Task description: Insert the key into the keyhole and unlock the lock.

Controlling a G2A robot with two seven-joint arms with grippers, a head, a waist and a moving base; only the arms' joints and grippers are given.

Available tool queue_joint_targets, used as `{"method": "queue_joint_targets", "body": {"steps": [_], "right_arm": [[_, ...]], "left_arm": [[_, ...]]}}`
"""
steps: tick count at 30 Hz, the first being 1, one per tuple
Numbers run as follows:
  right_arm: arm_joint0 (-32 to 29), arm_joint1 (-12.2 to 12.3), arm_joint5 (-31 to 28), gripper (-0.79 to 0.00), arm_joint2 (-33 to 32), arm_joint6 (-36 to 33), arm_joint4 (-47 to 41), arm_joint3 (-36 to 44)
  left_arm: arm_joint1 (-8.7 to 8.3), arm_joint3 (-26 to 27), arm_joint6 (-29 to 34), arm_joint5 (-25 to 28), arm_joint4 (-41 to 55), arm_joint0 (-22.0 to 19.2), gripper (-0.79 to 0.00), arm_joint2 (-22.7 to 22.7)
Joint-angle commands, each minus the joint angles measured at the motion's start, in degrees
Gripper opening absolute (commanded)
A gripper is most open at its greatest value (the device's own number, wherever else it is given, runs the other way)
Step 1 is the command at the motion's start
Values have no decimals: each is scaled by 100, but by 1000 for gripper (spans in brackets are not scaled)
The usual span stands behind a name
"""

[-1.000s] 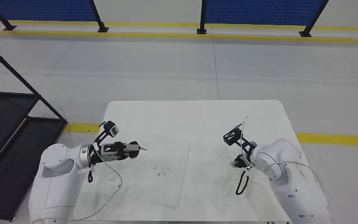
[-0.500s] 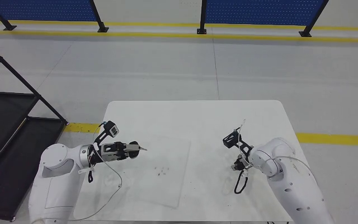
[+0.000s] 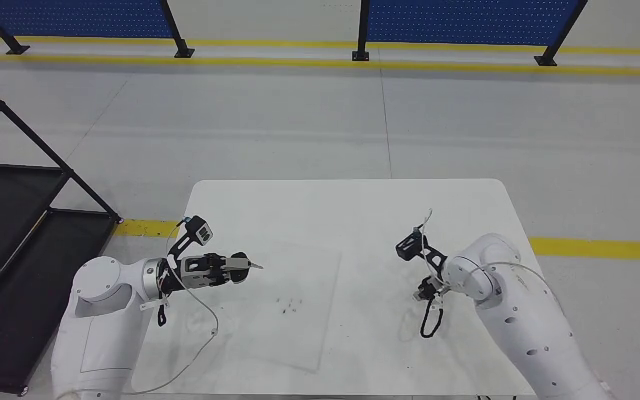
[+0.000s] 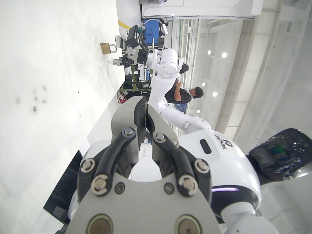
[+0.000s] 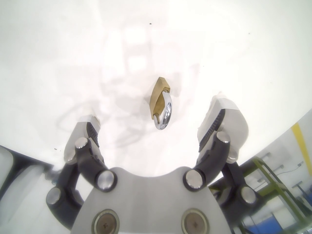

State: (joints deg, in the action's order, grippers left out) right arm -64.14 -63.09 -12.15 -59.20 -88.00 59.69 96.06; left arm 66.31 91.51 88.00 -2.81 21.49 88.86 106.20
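My right wrist camera shows the brass padlock (image 5: 159, 104) standing upright on the table (image 5: 73, 37) between the spread fingers of the right gripper (image 5: 156, 114). My left wrist camera shows the left gripper (image 4: 145, 107) pressed closed, well away from the padlock.

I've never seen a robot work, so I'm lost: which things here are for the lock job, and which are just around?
For the job: brass padlock on the table; right gripper, open, close to it; left gripper, shut.
Just around: dark specks on the table; black rack beside it; blue barriers behind.
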Motion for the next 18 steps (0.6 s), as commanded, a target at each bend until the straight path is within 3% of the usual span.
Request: {"method": "queue_joint_targets", "body": {"steps": [1, 5, 8, 14, 18], "right_arm": [[65, 13, 4, -62, 51, 0, -43, -89], [170, 41, 5, -157, 154, 0, -151, -232], [229, 63, 7, -142, 222, 0, -236, -304], [298, 113, 63, -194, 339, 0, -311, -368], [315, 146, 70, -394, 399, 0, -385, -381]], "left_arm": [[0, 0, 0, 0, 0, 0, -785, 0], [0, 0, 0, 0, 0, 0, -785, 0], [0, 0, 0, 0, 0, 0, -785, 0], [0, 0, 0, 0, 0, 0, -785, 0], [0, 0, 0, 0, 0, 0, -785, 0]]}}
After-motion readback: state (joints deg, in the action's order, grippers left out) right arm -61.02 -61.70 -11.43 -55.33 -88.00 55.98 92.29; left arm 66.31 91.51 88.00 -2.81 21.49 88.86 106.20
